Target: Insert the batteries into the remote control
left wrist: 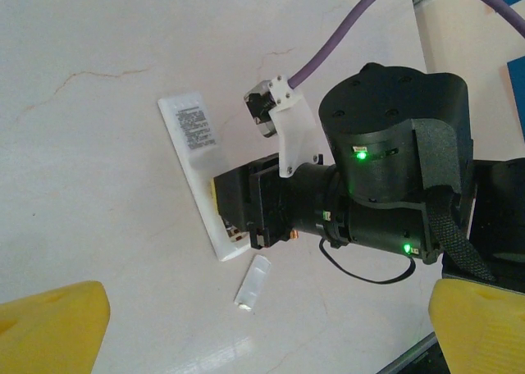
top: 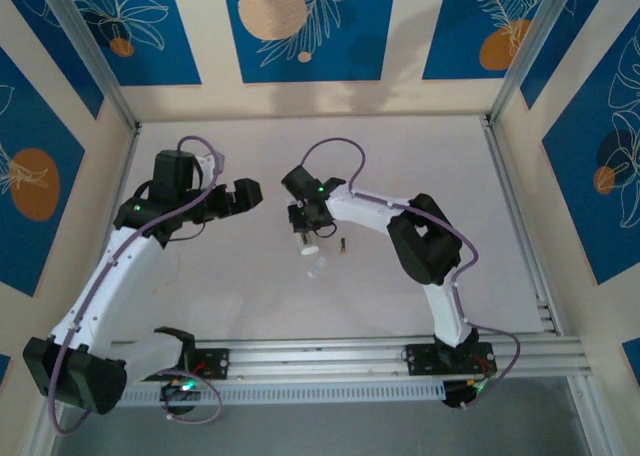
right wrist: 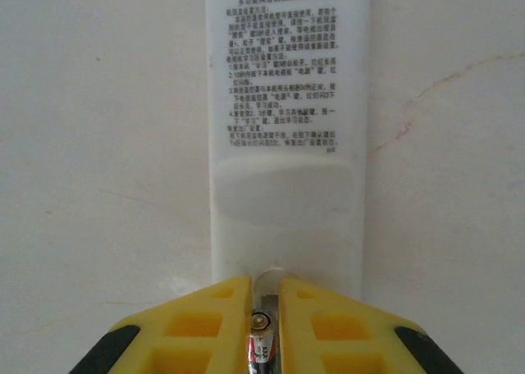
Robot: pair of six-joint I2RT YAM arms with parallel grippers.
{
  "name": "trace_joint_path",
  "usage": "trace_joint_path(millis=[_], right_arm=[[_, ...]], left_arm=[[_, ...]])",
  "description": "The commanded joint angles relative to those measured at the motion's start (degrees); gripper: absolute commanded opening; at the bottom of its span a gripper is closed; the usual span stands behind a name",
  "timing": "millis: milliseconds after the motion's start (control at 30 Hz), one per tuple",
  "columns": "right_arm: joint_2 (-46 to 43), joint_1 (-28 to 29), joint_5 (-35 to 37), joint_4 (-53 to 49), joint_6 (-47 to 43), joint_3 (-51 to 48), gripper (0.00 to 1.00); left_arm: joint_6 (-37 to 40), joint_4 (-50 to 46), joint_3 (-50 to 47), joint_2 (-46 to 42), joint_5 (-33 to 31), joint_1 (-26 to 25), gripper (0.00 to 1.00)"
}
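The remote control (right wrist: 287, 103) lies on the table back side up, its printed label facing me; it is also in the left wrist view (left wrist: 190, 148) and the top view (top: 307, 243). My right gripper (right wrist: 264, 296) is shut on a battery (right wrist: 262, 341), holding it end-on over the near end of the remote. In the top view that gripper (top: 300, 226) points down at the remote. A second battery (top: 344, 244) lies on the table just to its right. My left gripper (top: 250, 194) hovers to the left, open and empty, its yellow fingers (left wrist: 49, 325) spread wide.
A small white battery cover (left wrist: 253, 282) lies loose on the table beside the remote's end, also in the top view (top: 318, 268). An aluminium rail (top: 330, 356) runs along the near edge. Walls close in the pale tabletop (top: 420, 156).
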Motion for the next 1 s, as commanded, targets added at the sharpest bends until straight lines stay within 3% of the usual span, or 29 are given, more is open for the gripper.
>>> trace_joint_path(millis=[0,367,500,600,800,967], right_arm=[[-2.8,0.4,1.1,-1.3,1.2,-1.2,0.17],[-4.0,0.5,-0.4,-0.7,1.2,-1.3,0.17],[-5.0,0.0,-1.3,-0.2,1.9,-1.6,0.18],[-6.7,-0.7,-2.3,1.0,2.6,-3.0,0.17],[-14.6,-1.9,-2.9,5.5,4.1,-11.5,0.18],[-21.4,-3.6,-2.9,7.4,5.5,-17.7,0.19]], left_arm=[[-0.7,0.6,-0.7,-0.4,0.6,0.8,1.0],[-3.2,0.1,2.0,9.6,-3.5,-0.1,1.0],[-5.7,-1.0,6.4,18.6,-9.5,-1.6,0.86],[-7.0,-1.4,11.8,28.4,-11.7,-3.5,0.78],[-7.3,-10.1,31.2,49.5,-15.3,-9.2,0.74],[-7.9,-15.4,41.4,59.0,-18.9,-13.4,0.74]])
